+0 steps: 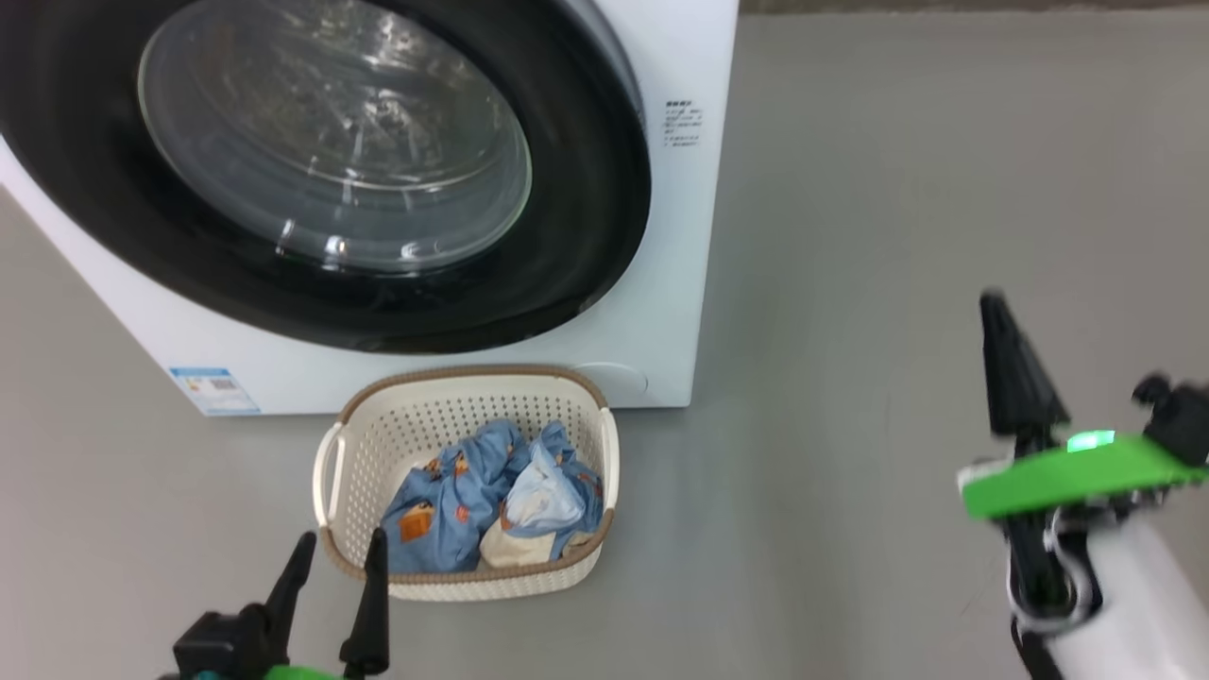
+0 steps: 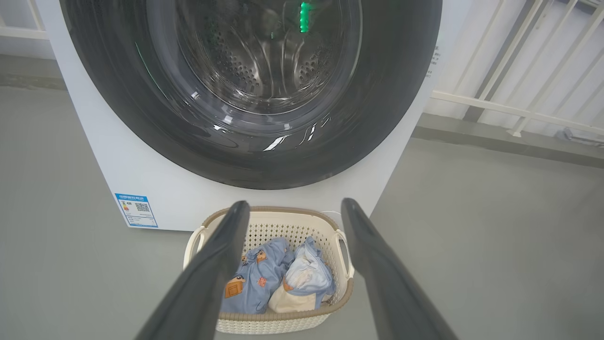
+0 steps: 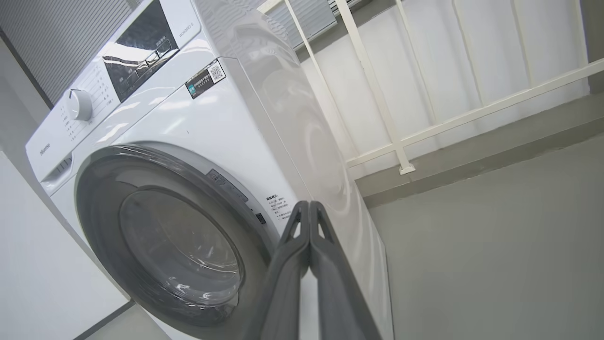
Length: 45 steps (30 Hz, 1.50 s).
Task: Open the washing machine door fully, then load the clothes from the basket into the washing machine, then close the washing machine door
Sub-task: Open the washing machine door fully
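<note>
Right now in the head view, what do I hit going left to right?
blue label → basket → small black printed text → right end effector. The left end effector overlaps the basket's left edge, so it is left out.

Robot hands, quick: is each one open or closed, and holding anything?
Left hand: open, holding nothing.
Right hand: closed, fingers pressed together, holding nothing.
</note>
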{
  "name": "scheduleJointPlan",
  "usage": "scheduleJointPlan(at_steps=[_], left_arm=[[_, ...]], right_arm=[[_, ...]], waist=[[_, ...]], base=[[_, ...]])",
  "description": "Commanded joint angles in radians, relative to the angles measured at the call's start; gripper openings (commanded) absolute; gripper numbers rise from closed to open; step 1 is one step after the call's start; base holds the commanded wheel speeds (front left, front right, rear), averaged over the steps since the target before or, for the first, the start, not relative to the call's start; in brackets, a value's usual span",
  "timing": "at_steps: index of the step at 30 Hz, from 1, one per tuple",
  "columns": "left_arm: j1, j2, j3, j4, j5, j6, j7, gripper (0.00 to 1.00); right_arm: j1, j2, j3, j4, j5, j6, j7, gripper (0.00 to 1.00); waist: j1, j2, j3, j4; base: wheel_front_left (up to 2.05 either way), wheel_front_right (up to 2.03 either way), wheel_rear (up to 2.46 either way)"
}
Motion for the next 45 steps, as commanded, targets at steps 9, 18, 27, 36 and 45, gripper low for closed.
scheduleJointPlan(at_steps=[9,18,27,36,45], left_arm=[[-0.101,-0.001,-0.004,-0.018,-0.013,-0.002,-0.009,1.0],[-0.148,-0.007,-0.026,-0.02,-0.026,-0.002,-0.009,1.0],[-0.196,-0.011,-0.058,-0.021,-0.044,-0.002,-0.009,1.0],[-0.229,-0.012,-0.101,-0.034,-0.082,-0.002,-0.009,1.0],[-0.265,-0.012,-0.141,-0.042,-0.103,-0.002,-0.009,1.0]], right_arm=[[-0.264,-0.042,0.07,0.007,0.284,0.002,-0.021,0.0],[-0.427,-0.125,0.13,0.034,0.577,0.002,0.0,0.0],[-0.579,-0.221,0.184,0.098,0.859,0.002,0.254,0.0],[-0.694,-0.28,0.214,0.186,0.968,0.002,0.528,0.0],[-0.796,-0.29,0.233,0.271,0.994,0.002,0.7,0.0]], waist=[[0.0,-0.0001,0.09,0.081],[0.0,-0.0001,0.151,0.142],[0.0,-0.0001,0.224,0.199],[0.0,-0.0001,0.293,0.234],[0.0,-0.0001,0.345,0.266]], base=[[0.0,0.0,0.0],[0.0,0.0,0.0],[0.0,0.0,0.0],[0.0,0.0,0.0],[0.0,0.0,0.0]])
